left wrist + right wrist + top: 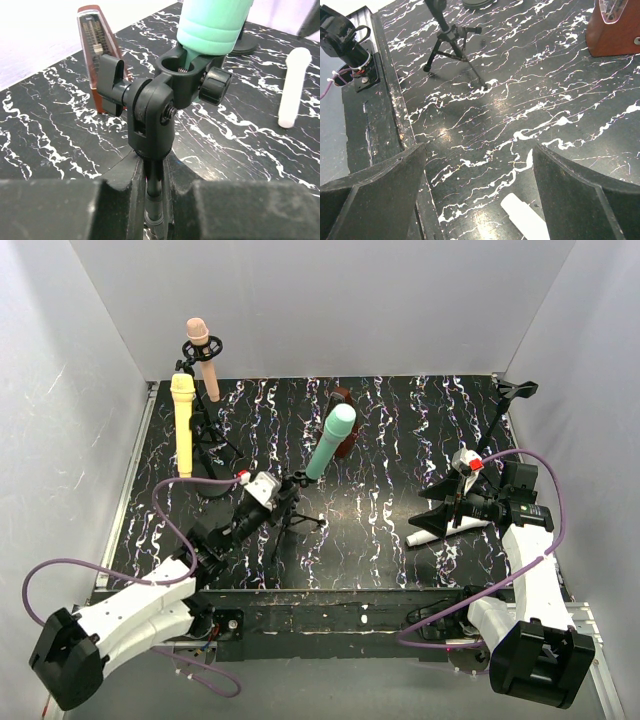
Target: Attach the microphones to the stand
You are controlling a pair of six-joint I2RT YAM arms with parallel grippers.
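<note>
The stand point(150, 120) is gripped by the left hand point(152, 205); the white microphone point(522, 215) is to be grasped next by the wide right hand point(479, 150).

Black white-veined tabletop point(380, 530) between plain pale walls point(330, 300) (evenly lit)

Glossy black bench point(380, 530), veined white like marble; teal-green microphone point(215, 25) smooth, matt plastic; stand point(150, 115) black plastic with a slight sheen; metronome point(92, 35) polished brown, possibly wood; left tool point(155, 210) grainy, matt black.
</note>
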